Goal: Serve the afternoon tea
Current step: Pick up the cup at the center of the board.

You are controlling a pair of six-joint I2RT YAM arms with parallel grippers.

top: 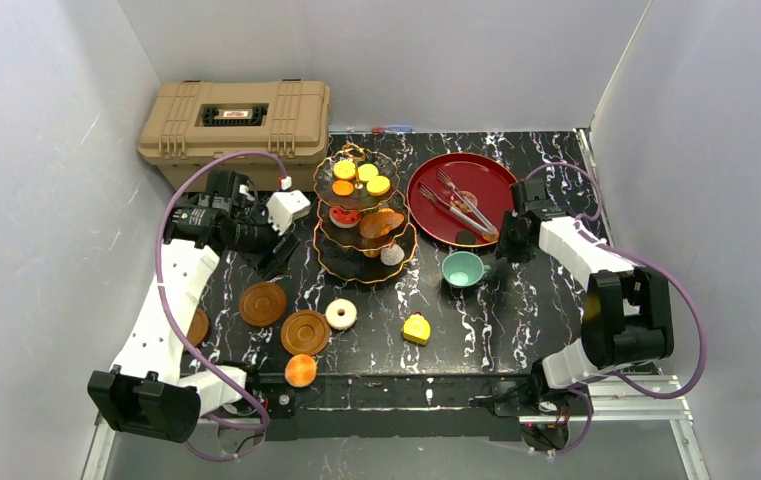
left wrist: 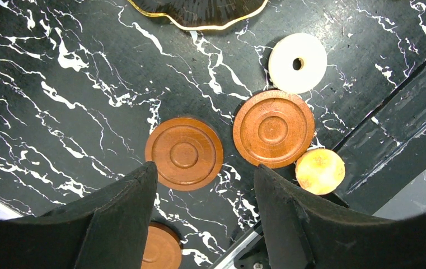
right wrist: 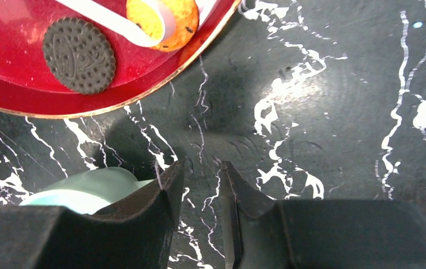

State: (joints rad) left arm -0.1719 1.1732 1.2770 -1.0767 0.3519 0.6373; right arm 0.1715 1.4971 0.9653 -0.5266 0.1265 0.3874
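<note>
Right hand [right wrist: 200,168] nearly clenched, empty; teal cup [right wrist: 82,188] sits just outside one finger. I risk shoving or tipping it.

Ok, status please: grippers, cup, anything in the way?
Left gripper open, empty, above saucers. Right gripper narrow, empty, beside teal cup. Red plate close behind cup.

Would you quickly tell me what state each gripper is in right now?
Left gripper: open wide, holding nothing.
Right gripper: open by only a slim gap, nothing between the fingers; the cup sits outside them.
</note>
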